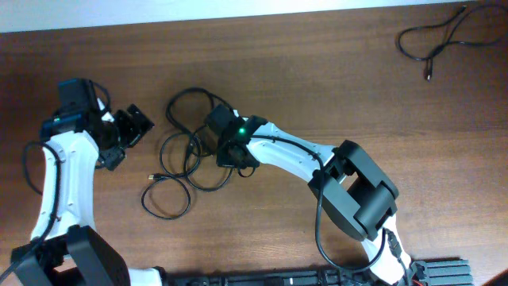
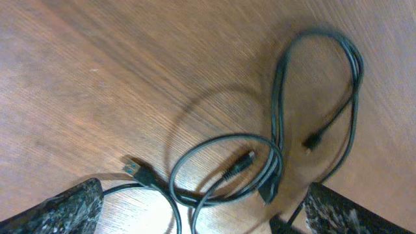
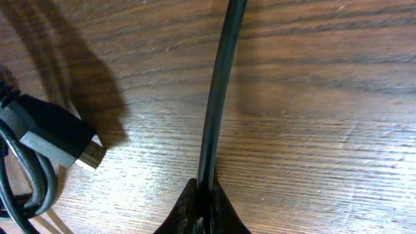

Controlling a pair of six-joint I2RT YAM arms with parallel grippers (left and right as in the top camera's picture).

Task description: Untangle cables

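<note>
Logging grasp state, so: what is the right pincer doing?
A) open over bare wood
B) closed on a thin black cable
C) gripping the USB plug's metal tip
B: the right wrist view shows the right pincer shut on a cable rising from its tips.

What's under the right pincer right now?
One black cable strand runs into the right pincer tips, over the wooden table. Overhead, the pincer covers the tangle's right side; crossings there are hidden.
</note>
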